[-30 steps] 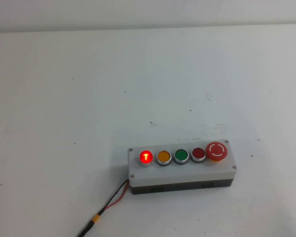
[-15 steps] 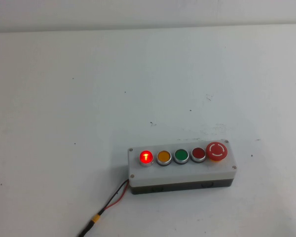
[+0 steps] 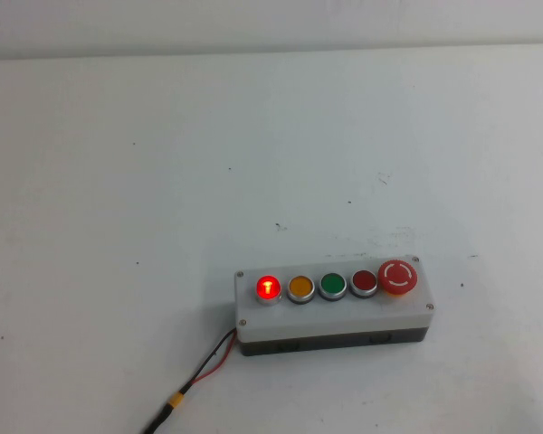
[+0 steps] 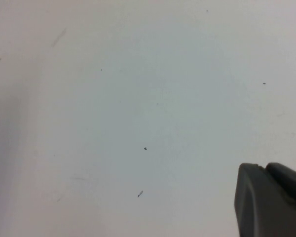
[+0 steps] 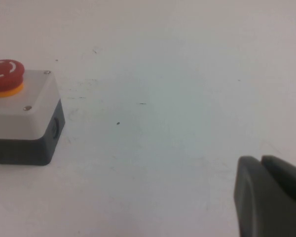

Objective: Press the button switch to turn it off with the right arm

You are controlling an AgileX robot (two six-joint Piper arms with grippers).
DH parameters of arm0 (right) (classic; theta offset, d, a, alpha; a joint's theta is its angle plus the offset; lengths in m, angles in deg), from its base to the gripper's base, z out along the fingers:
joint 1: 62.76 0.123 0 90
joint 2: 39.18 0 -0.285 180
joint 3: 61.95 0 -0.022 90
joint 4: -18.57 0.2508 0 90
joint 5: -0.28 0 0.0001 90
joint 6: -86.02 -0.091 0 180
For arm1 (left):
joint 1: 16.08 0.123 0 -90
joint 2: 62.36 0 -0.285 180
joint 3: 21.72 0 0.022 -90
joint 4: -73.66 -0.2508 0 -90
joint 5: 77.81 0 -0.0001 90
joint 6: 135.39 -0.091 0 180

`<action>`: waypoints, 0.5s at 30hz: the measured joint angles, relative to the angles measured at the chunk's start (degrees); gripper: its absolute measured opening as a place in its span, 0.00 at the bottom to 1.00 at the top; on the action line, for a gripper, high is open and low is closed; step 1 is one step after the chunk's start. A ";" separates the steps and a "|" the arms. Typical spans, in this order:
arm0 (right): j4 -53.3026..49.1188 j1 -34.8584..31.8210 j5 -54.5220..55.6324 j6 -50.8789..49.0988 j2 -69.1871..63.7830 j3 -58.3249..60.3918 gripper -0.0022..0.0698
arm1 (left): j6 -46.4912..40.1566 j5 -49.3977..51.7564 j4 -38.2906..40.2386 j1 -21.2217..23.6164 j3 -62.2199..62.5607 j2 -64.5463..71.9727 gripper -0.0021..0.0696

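Neither arm is showing in the high view, and each gripper is appearing only as a dark corner cut off by the edge of its own wrist view: the left gripper (image 4: 271,200) is hanging over bare table, and the right gripper (image 5: 271,195) is hanging over the table to the right of the box; both grippers' fingers are closed. The white table (image 3: 163,181) is filling nearly the whole scene, lightly flecked with small dark specks and scuffs, and a pale wall is running along its far edge. The light grey box (image 3: 335,312) is sitting on a dark base toward the near right of the table, and red and black wires (image 3: 213,362) are trailing from its left end toward the near edge, where they are being cut off. The button switch (image 3: 268,288) is glowing bright red at the left end of the box's row, with a yellow button (image 3: 300,287), a green button (image 3: 333,286), a darker red button (image 3: 365,282) and a large red mushroom button (image 3: 398,277) following it to the right. In the right wrist view only the box's right end with the mushroom button is showing, so the button switch is lying out of sight there, well apart from the right gripper.
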 joint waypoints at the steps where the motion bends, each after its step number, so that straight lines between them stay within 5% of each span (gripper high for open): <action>1: 0.82 0.00 0.22 0.00 0.00 0.00 0.01 | 0.00 0.00 0.00 0.00 0.00 0.00 0.03; 11: 36.02 0.00 12.87 0.00 0.00 0.00 0.01 | 0.00 0.00 0.00 0.00 0.00 0.00 0.03; 15: 42.31 0.00 15.48 0.00 0.00 0.00 0.01 | 0.00 0.00 0.00 0.00 0.00 0.00 0.03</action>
